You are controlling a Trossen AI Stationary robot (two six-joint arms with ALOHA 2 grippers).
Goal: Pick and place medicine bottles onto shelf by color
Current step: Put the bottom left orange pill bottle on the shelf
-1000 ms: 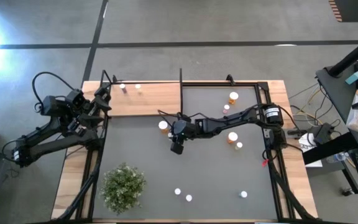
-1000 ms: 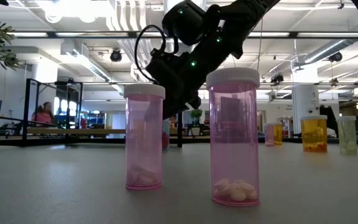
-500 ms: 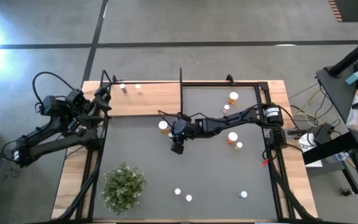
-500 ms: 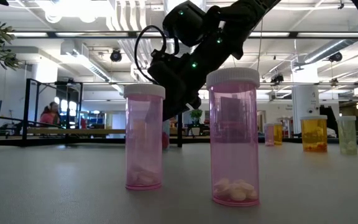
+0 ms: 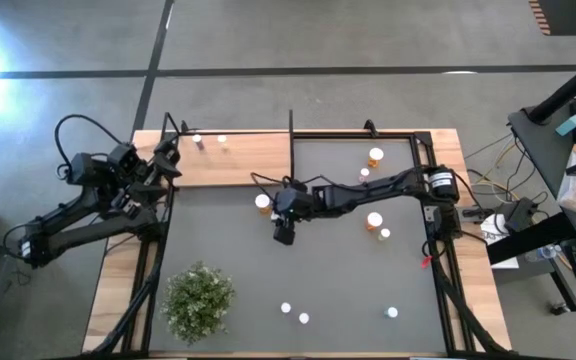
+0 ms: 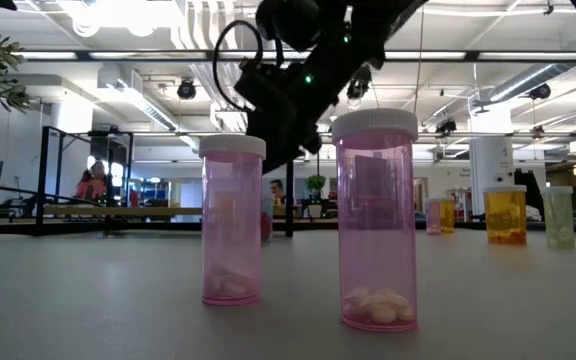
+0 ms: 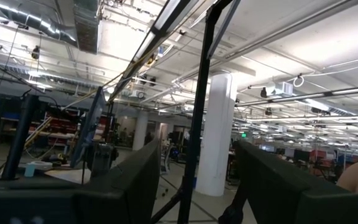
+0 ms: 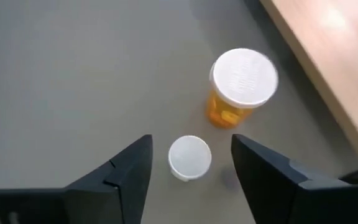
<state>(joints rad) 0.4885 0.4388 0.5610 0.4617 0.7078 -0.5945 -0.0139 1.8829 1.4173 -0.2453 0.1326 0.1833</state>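
Right claw spread apart — small white-capped bottle between its fingers, orange bottle just beyond, centre frame.

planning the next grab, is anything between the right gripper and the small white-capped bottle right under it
Nothing visible is in the way. The right gripper hangs open above the small white-capped bottle, which stands between its fingers in the right wrist view. The larger orange bottle stands apart, nearer the shelf.
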